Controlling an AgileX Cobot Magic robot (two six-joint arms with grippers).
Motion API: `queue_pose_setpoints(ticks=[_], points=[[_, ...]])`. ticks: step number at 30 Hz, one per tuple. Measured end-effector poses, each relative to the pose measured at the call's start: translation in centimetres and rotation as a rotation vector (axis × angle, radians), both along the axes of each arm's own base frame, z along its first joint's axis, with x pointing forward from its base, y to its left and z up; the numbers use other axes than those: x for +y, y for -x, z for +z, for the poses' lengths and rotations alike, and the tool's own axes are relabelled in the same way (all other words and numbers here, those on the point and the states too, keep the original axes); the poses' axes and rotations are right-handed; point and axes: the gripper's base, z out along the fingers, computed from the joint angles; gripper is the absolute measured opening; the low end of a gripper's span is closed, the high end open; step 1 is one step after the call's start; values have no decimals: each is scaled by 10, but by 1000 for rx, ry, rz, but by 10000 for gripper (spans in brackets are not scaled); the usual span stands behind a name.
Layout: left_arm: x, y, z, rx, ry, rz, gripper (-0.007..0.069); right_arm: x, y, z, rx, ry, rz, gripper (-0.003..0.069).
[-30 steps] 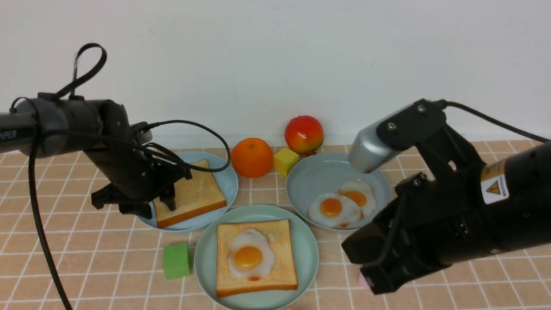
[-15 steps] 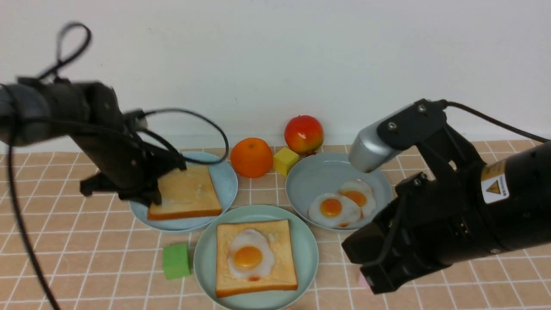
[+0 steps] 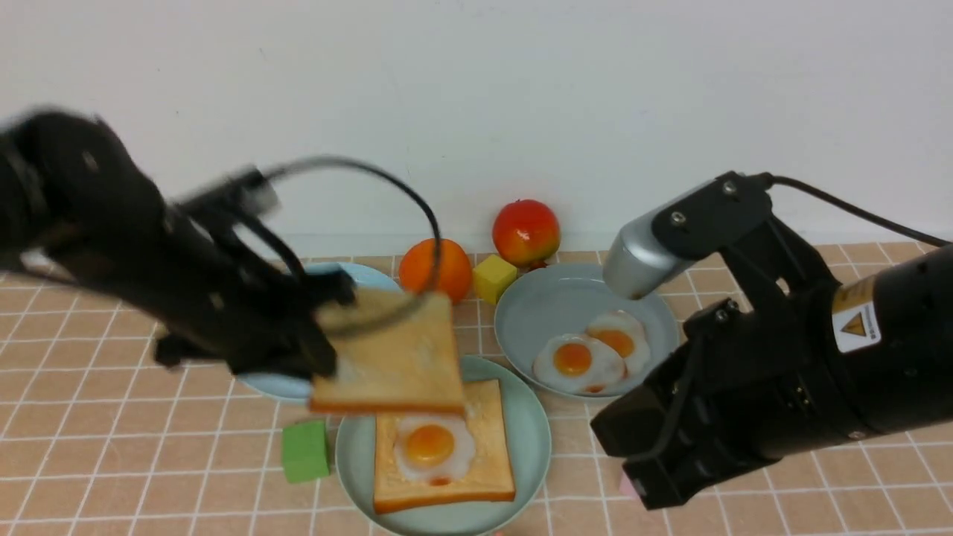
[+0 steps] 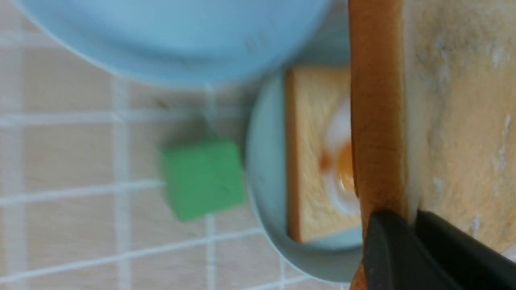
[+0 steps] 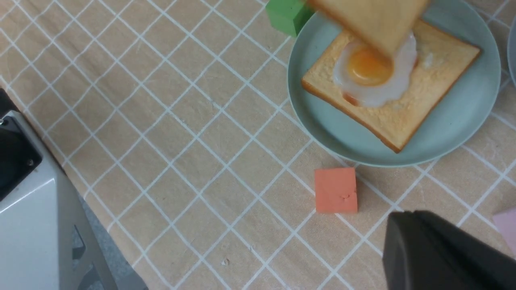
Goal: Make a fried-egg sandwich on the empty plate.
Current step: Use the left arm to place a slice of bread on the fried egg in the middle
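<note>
My left gripper (image 3: 324,327) is shut on a toast slice (image 3: 394,357) and holds it in the air over the back left part of the mint-green plate (image 3: 532,439). On that plate lies another toast slice (image 3: 447,484) with a fried egg (image 3: 432,445) on top. In the left wrist view the held toast (image 4: 443,100) fills one side, pinched between the black fingers (image 4: 387,245), with the plate (image 4: 262,169) below. My right gripper (image 3: 644,476) hangs shut and empty at the front right; in its wrist view (image 5: 403,225) the plate (image 5: 322,133) and egg (image 5: 371,72) show.
A light blue plate (image 3: 275,387) sits behind the left arm. A grey-blue plate (image 3: 543,305) holds two fried eggs (image 3: 592,350). An orange (image 3: 447,268), an apple (image 3: 525,231), a yellow cube (image 3: 493,277), a green cube (image 3: 305,450), an orange-red cube (image 5: 336,190) and a pink block (image 5: 506,225) lie around.
My left gripper has lifted the toast slice off the light blue plate and carried it right, over the mint-green plate. The right arm has not moved.
</note>
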Motion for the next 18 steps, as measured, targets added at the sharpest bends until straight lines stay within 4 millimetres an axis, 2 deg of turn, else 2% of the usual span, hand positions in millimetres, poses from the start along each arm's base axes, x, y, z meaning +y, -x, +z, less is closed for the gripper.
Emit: queue_pose_setpoints(ticks=[1,3,8,12,18], points=[[-2,1,-2,-2,0,-8,34,0,0,0,0,0,0,13],[-14,10,-19,-24,9,-26,31,0,0,0,0,0,0,14],[-30,9,-36,-77,-10,-78,27,0,0,0,1,0,0,20],[-32,5,-48,-54,-17,-63,27,0,1,-1,12,5,4,23],[-32,3,-51,-52,-15,-35,27,0,3,-2,30,12,11,32]])
